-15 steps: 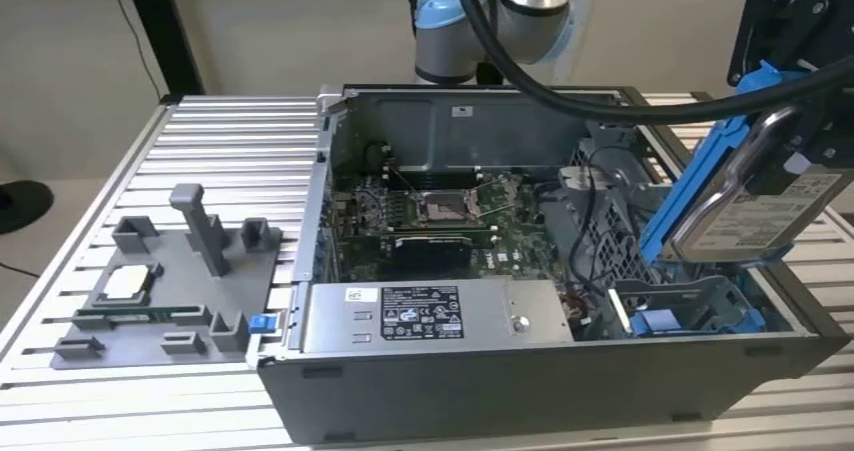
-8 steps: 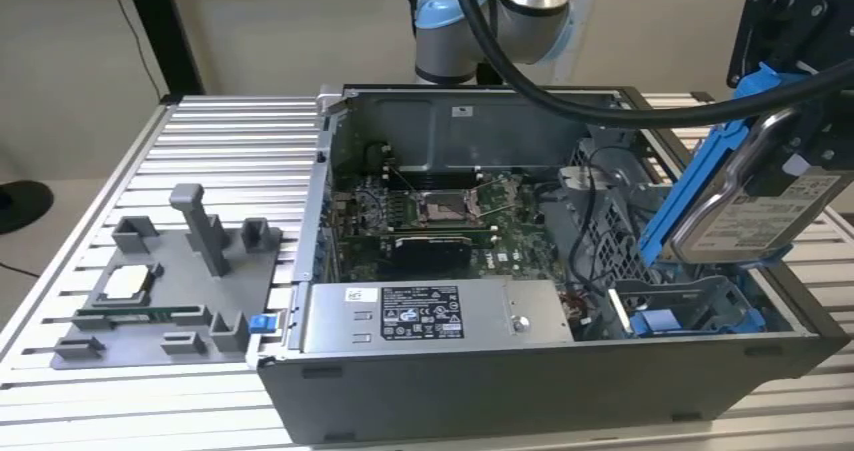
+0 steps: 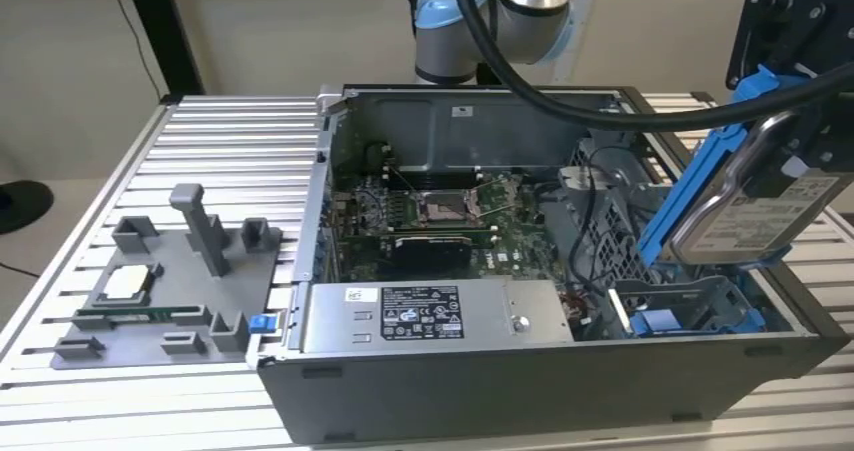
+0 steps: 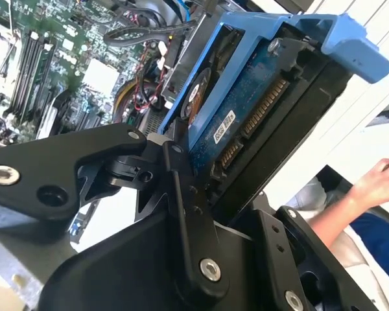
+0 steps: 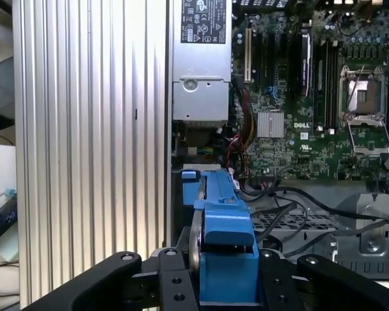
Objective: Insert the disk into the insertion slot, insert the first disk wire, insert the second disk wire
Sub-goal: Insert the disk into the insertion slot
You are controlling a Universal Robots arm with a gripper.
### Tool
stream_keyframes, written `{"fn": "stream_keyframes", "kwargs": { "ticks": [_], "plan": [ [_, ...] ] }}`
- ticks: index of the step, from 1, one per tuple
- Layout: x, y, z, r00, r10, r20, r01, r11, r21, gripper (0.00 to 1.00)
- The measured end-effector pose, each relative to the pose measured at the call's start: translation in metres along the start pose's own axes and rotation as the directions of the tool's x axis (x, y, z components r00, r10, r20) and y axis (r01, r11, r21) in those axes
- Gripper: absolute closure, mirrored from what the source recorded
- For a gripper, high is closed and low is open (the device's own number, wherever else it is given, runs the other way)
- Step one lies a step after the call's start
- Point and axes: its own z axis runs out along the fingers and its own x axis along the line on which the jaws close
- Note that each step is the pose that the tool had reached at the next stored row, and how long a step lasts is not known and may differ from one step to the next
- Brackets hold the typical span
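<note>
black gripper (image 5: 227, 278) fingers closed on blue-framed silver-grey disk (image 3: 747, 206) | disk tilted; grey perforated insertion slot (image 3: 687, 306) at its 7 o'clock, exterior view | risk: tilt could jam frame on slot wall

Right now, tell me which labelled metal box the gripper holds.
The hard drive in the blue frame, tilted above the drive bay in the gripper; the larger box with the black-and-white sticker sits inside the case.

Plain beige wall (image 3: 267, 31) behind. Ribbed aluminium counter (image 3: 227, 141), evenly lit. Black upright post (image 3: 163, 31) at the exterior view's left.
</note>
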Motion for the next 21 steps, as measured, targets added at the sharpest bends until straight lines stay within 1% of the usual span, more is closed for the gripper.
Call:
{"fn": "stream_keyframes", "kwargs": {
  "ticks": [3,8,10,15,21],
  "plan": [
    [0.0,-0.0001,0.0029,1.0,0.0,0.0001,0.0,1.0,0.0,1.0],
    [0.0,-0.0006,0.0117,1.0,0.0,0.0003,0.0,1.0,0.0,1.0],
    [-0.0001,-0.0018,0.0152,1.0,0.0,0.0002,0.0,1.0,0.0,1.0],
    [0.0002,-0.0086,0.0223,1.0,0.0,0.0011,0.0,1.0,0.0,1.0],
    [0.0002,-0.0095,0.031,1.0,0.0,0.0011,0.0,1.0,0.0,1.0]
  ]
}}
